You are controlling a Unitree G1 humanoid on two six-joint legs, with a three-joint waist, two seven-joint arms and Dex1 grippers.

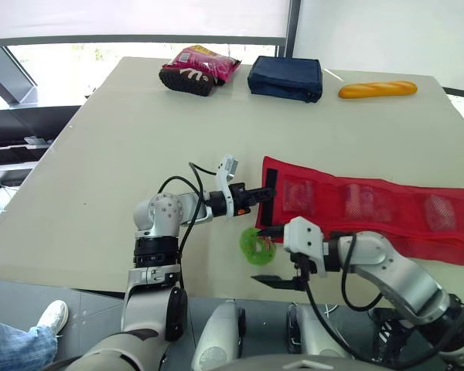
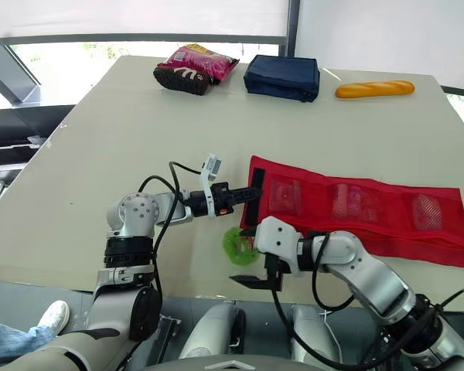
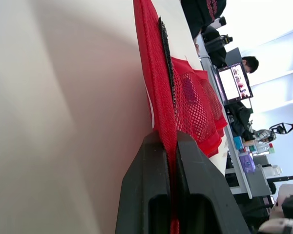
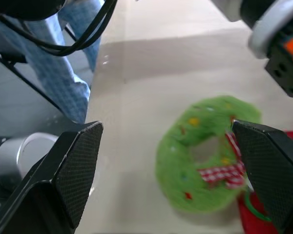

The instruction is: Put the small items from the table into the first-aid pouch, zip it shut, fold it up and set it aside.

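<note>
Evidently packing step: left gripper [image 1: 264,193] clamped on end flap of red mesh first-aid pouch [image 1: 371,202]; right gripper [image 1: 272,256] spread wide over green wreath [image 1: 254,246]. Next: descend, pinch wreath, feed into pouch.

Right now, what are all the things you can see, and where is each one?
pouch: 1, red mesh, flat on the table's near right
wreath: 1, green, near edge, by the pouch's left end
snack bag: 1, pink, far edge
dark thing: 1, brown, against the snack bag
bag: 1, navy, far edge
bread: 1, golden, far right
table: 1, beige
shoe: 1, white, floor
jeans: blue, beside the shoe
left gripper: black, shut on the pouch's left end
right gripper: black, open, at the wreath
</note>
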